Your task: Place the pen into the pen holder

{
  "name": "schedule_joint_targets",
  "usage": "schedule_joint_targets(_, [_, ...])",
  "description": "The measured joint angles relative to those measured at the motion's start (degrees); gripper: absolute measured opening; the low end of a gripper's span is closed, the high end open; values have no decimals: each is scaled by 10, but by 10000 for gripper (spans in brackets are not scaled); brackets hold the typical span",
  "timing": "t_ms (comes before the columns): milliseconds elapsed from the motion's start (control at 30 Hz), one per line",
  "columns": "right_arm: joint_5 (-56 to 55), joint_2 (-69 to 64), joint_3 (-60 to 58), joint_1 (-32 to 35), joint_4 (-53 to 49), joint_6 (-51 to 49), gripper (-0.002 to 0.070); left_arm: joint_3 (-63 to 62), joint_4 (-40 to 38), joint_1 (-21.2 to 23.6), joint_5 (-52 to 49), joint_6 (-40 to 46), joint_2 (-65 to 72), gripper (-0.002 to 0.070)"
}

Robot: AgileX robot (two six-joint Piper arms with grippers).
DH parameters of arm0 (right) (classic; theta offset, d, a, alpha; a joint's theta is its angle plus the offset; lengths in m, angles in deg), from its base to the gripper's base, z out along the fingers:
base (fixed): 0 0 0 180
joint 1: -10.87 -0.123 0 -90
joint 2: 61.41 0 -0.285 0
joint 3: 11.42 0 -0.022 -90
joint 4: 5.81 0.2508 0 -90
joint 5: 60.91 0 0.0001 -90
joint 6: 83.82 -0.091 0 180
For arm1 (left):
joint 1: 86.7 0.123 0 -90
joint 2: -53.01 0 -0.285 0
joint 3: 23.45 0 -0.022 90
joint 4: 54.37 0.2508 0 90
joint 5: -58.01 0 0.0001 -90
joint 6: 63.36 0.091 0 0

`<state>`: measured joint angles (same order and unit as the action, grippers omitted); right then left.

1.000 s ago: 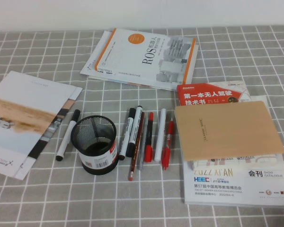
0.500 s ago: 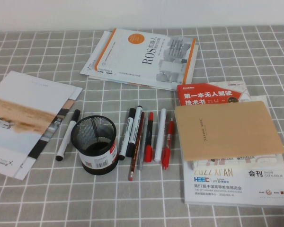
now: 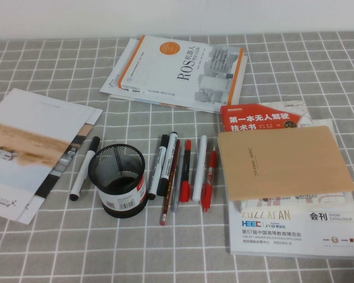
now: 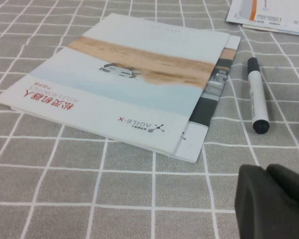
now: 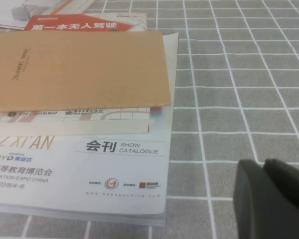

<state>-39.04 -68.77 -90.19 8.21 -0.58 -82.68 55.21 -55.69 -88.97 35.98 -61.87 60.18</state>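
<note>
Nothing done yet: the pen (image 3: 200, 168) lies flat on the cloth at centre frame in the row of markers, right of the pen holder (image 3: 118, 180), which looks empty. Neither arm shows in the high view. Left gripper (image 4: 275, 199) sits over the brochure (image 4: 124, 84) area, right gripper (image 5: 276, 199) beside the catalogue (image 5: 89, 164); both well apart from the pen. Both grippers' fingers are shut.

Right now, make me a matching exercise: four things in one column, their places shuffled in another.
1 pen
2 pen holder
3 left gripper
4 right gripper

A by the show catalogue
B lying between two red pens
C by the brochure
D standing between black-capped markers

Pairs: 1-B, 2-D, 3-C, 4-A
</note>
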Motion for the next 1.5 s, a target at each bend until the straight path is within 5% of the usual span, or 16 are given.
schedule_joint_targets(500, [-24, 0, 0, 0, 37, 0, -13, 0, 0, 0, 0, 0, 0, -3])
schedule_joint_targets(833, [-101, 0, 0, 0, 533, 0, -13, 0, 0, 0, 0, 0, 0, -3])
schedule_joint_targets(933, [-124, 0, 0, 0, 613, 0, -13, 0, 0, 0, 0, 0, 0, -3])
schedule_joint_targets(1167, [-133, 0, 0, 0, 636, 27, -13, 0, 0, 0, 0, 0, 0, -3])
schedule_joint_targets(1500, [-69, -82, 161, 0, 619, 277, -13, 0, 0, 0, 0, 0, 0, -3])
